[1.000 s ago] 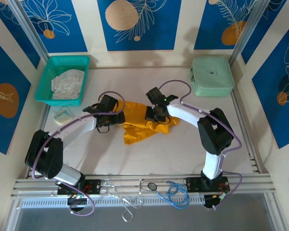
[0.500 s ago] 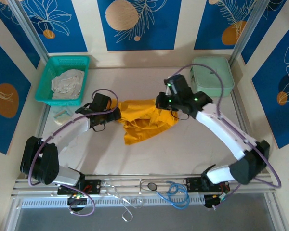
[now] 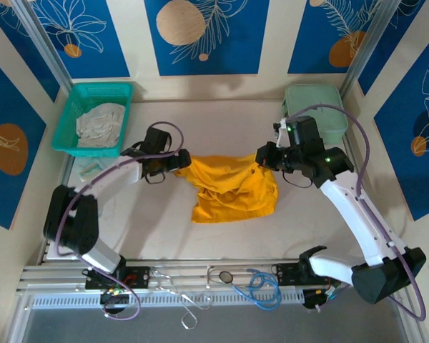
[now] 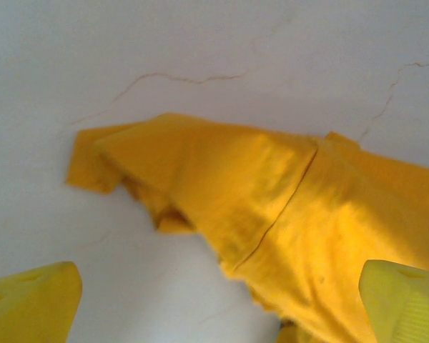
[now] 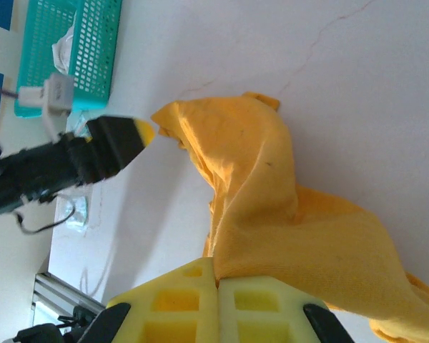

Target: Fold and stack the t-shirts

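The mustard-orange t-shirt [image 3: 232,187] lies crumpled mid-table, stretched left to right. My right gripper [image 3: 264,158] is shut on its right edge and holds that edge lifted; in the right wrist view the pads [image 5: 217,275] pinch a fold of the t-shirt [image 5: 272,214]. My left gripper [image 3: 177,163] stands open at the shirt's left end. In the left wrist view its yellow fingertips [image 4: 28,304] sit wide apart above a sleeve of the t-shirt [image 4: 272,193], holding nothing. A pale whitish-grey garment [image 3: 100,123] lies bunched in the teal basket [image 3: 100,88].
A mint-green case [image 3: 316,107] stands at the back right, just behind the right arm. A small pale object [image 3: 91,170] lies near the table's left edge. Cables and a blue loop [image 3: 261,287] lie on the front rail. Bare table shows in front of the shirt.
The right arm has swung out to the right with the shirt's edge, drawing the cloth wider. The left gripper moved slightly back and stays open at the left end.
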### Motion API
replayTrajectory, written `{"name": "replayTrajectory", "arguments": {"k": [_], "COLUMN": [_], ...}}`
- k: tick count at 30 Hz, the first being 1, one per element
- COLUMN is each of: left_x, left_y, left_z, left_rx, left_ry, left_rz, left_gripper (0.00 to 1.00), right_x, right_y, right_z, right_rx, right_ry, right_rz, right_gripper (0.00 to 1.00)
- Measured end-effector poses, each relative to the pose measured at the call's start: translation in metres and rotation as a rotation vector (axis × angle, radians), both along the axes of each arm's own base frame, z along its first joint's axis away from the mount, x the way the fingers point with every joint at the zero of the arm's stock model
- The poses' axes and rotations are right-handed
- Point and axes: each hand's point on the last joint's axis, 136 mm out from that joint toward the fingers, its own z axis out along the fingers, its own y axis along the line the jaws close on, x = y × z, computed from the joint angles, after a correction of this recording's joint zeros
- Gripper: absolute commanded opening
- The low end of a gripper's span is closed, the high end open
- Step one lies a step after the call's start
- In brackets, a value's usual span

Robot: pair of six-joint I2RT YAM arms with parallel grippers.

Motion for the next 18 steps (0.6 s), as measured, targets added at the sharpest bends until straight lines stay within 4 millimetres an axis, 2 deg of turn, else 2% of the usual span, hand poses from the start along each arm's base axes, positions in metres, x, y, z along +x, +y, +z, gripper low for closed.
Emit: {"name": "replayTrajectory", "arguments": {"k": [6,8,9,10,11,13,18], "left_x": [0.032,0.042,0.045,0.049,0.054,0.060,0.066], "left_y": [-0.023,-0.027,-0.028,-0.030,-0.032,-0.034,-0.035], "left_z": [-0.051,-0.063,-0.067,-0.069,-0.069,-0.066,-0.053], "left_rx": [-0.018,-0.013,-0.013,-0.014,-0.021,-0.029,-0.022], "left_ry": [0.074,0.090,0.095,0.095,0.094,0.083,0.050], "left_rz": [-0.020,-0.017,-0.019,-0.019,-0.017,-0.020,-0.030], "left_gripper": [0.98,0.84,0.68,0.44,0.26,0.01,0.00], "right_x": [-0.004,-0.005,-0.006,-0.006,-0.007,-0.008,-0.004], "right_y": [-0.001,-0.002,-0.002,-0.002,-0.002,-0.003,-0.012], "right_z": [-0.009,-0.010,-0.010,-0.010,-0.010,-0.010,-0.016], "right_rx": [0.000,-0.001,-0.001,-0.001,-0.003,-0.006,-0.020], "right_ry": [0.025,0.032,0.032,0.031,0.030,0.029,0.036], "right_rz": [0.004,0.004,0.005,0.005,0.006,0.006,-0.015], "right_gripper": [0.00,0.00,0.00,0.00,0.00,0.00,0.00]}}
